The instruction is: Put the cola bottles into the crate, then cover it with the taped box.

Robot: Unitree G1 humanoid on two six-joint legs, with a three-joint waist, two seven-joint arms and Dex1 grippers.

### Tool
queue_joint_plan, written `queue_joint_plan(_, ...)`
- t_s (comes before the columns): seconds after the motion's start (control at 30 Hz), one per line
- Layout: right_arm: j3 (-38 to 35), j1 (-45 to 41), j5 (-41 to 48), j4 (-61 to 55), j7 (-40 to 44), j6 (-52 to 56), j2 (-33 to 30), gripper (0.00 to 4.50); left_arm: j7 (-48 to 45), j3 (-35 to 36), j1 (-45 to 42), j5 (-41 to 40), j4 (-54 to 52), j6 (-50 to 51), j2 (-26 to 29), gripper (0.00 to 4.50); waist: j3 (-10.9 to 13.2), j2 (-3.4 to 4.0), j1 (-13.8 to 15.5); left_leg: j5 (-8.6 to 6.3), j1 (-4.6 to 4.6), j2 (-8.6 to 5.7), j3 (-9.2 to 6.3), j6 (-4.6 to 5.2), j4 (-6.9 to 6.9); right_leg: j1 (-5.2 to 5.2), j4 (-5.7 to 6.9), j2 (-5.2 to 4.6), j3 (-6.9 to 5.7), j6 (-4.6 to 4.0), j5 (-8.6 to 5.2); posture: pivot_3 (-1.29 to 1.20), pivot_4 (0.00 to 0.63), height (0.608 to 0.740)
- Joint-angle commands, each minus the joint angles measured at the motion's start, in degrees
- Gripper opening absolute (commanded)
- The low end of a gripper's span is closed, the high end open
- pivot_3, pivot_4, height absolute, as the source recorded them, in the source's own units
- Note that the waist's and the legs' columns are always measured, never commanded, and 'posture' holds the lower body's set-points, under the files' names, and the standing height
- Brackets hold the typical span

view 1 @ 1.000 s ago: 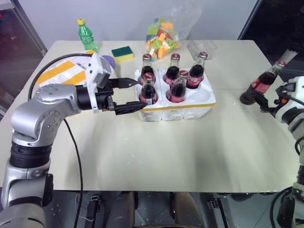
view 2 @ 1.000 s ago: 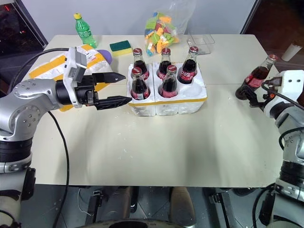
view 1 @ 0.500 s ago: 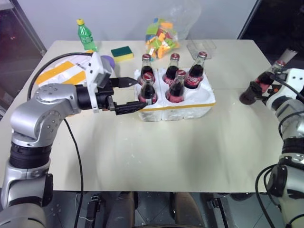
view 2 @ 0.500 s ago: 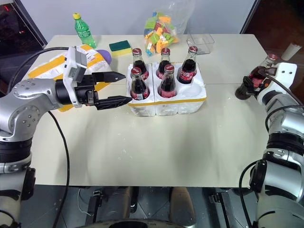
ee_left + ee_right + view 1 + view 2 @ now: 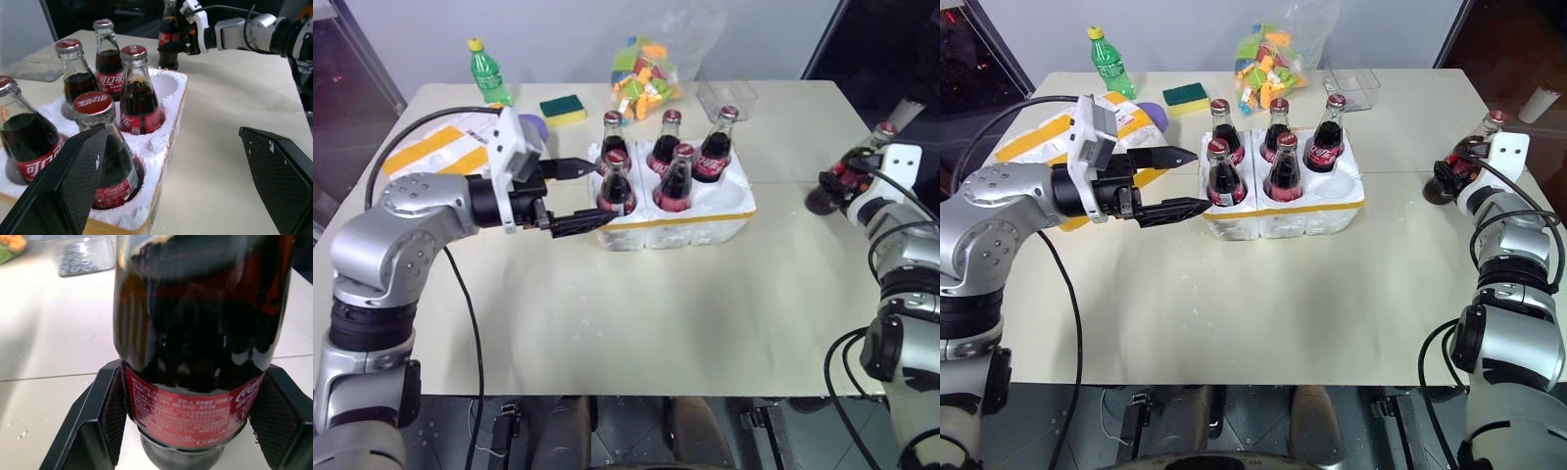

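Note:
The crate [image 5: 705, 223], white with a yellow band, sits mid-table and holds several cola bottles [image 5: 675, 181]; its front right well [image 5: 729, 196] is bare. At the crate's left end my left gripper [image 5: 602, 193] is open, its fingers spread wide beside the front left bottle [image 5: 105, 147]. Near the table's right edge stands one more cola bottle [image 5: 200, 333], and my right gripper [image 5: 840, 179] is shut on its lower body, with a finger [image 5: 110, 416] pressed against each side. The taped box [image 5: 431, 147] lies at the far left, partly hidden behind my left arm.
A green plastic bottle [image 5: 487, 73], a yellow-green sponge [image 5: 565, 108], a bag of coloured blocks [image 5: 646, 73] and a clear plastic container [image 5: 727, 98] line the back of the table. The table's right edge runs close by the gripped bottle.
My right gripper has moved forward onto the bottle at the right edge and shut on it. The left arm and the crate have kept still.

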Motion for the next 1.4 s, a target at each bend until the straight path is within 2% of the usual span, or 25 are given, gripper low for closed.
queue_joint_plan(0.03, -3.2, -0.5, 5.8, -17.9, 3.2, 1.0, -1.9, 2.77, -0.5, 1.4, -0.6, -1.4, -1.4, -0.1, 0.4, 4.5, 0.1, 0.1, -0.3, 0.0, -0.03, 0.0, 0.0, 0.0, 0.0, -0.03, 0.0, 0.0, 0.0, 0.0, 0.0, 0.0, 0.15, 0.739)
queue_joint_plan(0.2, -4.5, 1.0, 20.0, -43.0, 6.7, 19.7, -1.0, 2.77, -1.3, 0.7, -1.1, -2.3, -1.5, 0.0, -0.2, 4.5, 0.3, 0.48, -0.9, 0.01, -0.07, 0.01, -0.01, -0.01, -0.03, -0.2, 0.16, 0.01, 0.02, 0.0, 0.0, 0.0, 0.15, 0.739)
queue_joint_plan(0.33, -3.0, 1.3, 25.5, -50.7, 6.9, 29.6, -0.6, 2.77, -2.0, -0.2, -1.8, -2.3, -0.8, -0.3, -0.4, 4.5, 0.2, 0.42, -0.4, 0.01, -0.06, 0.02, -0.07, -0.01, 0.03, -0.12, 0.15, 0.05, -0.01, 0.0, -0.01, 0.0, 0.15, 0.739)
queue_joint_plan(0.47, 3.0, 3.8, 26.4, -57.1, 10.1, 35.0, -1.2, 2.77, -2.4, -1.0, -2.3, -1.6, -0.3, -0.8, -0.7, 4.5, 0.2, 0.38, 0.2, 0.0, -0.09, 0.0, -0.06, -0.01, 0.17, -0.01, 0.06, 0.02, 0.0, 0.01, 0.0, 0.0, 0.15, 0.739)
queue_joint_plan(0.63, 8.0, 5.0, 23.9, -58.2, 9.6, 36.5, 0.7, 2.77, -2.3, -1.3, -2.6, -1.5, -0.1, -1.0, -0.9, 4.5, 0.3, 0.37, 0.2, 0.0, -0.17, 0.0, -0.06, -0.01, 0.15, -0.12, 0.07, 0.02, 0.0, 0.01, 0.0, 0.0, 0.15, 0.739)
queue_joint_plan(0.8, 12.3, 6.0, 22.0, -59.3, 13.1, 37.7, -0.9, 2.77, -2.3, -0.8, -2.6, -1.5, -0.1, -1.1, -0.6, 4.5, 0.3, 0.37, 0.1, 0.0, -0.19, 0.0, -0.06, -0.01, 0.11, -0.16, 0.08, 0.02, -0.01, 0.01, 0.0, 0.0, 0.15, 0.739)
queue_joint_plan(0.9, 16.7, 6.8, 16.3, -56.9, 13.1, 36.3, -2.7, 2.77, -1.9, -0.6, -2.4, -1.5, -0.3, -1.1, -0.6, 4.5, 0.3, 0.36, 0.1, 0.0, -0.18, 0.0, -0.07, 0.0, 0.12, -0.15, 0.08, 0.02, -0.02, 0.01, 0.0, 0.0, 0.15, 0.739)
queue_joint_plan(1.1, 20.9, 7.0, 11.8, -51.5, 13.5, 34.7, -0.3, 2.77, -1.5, -1.0, -2.0, -1.2, -0.6, -1.6, -0.9, 4.5, 0.2, 0.36, 0.2, 0.0, -0.18, 0.0, -0.07, -0.01, 0.12, -0.14, 0.08, 0.02, -0.02, 0.01, 0.0, 0.0, 0.15, 0.739)
queue_joint_plan(1.13, 21.3, 6.9, 11.4, -50.0, 13.3, 34.7, 0.7, 3.82, -1.5, -1.2, -2.0, -1.0, -0.5, -1.8, -0.9, 4.5, 0.2, 0.33, 0.2, 0.0, -0.19, 0.0, -0.07, -0.01, 0.12, -0.14, 0.07, 0.02, -0.02, 0.01, 0.0, 0.0, 0.15, 0.739)
queue_joint_plan(1.2, 21.5, 6.6, 10.6, -47.9, 13.1, 34.4, 2.2, 4.41, -1.8, -1.3, -1.8, -0.7, -0.4, -2.0, -0.7, 4.5, 0.1, 0.13, 0.1, 0.0, -0.14, 0.0, -0.07, -0.01, 0.13, -0.08, 0.06, 0.02, -0.02, 0.01, 0.0, 0.0, 0.15, 0.739)
queue_joint_plan(1.3, 19.9, 5.8, 10.5, -48.5, 12.9, 34.3, 2.4, 4.41, -2.0, -1.2, -1.3, 0.0, -0.3, -2.3, -0.1, 4.5, 0.1, 0.08, -0.2, 0.01, 0.06, 0.0, -0.07, -0.01, 0.17, 0.12, 0.07, 0.03, -0.02, 0.01, 0.01, 0.0, 0.15, 0.739)
queue_joint_plan(1.4, 15.7, 5.4, 14.1, -53.4, 14.7, 37.8, -0.4, 4.41, -1.5, 0.0, 0.1, 0.9, -0.8, -2.7, 1.1, 4.5, 0.1, 0.09, 0.0, 0.02, 0.15, 0.0, -0.08, -0.03, 0.19, 0.21, 0.07, 0.03, -0.02, 0.0, 0.0, 0.0, 0.15, 0.739)
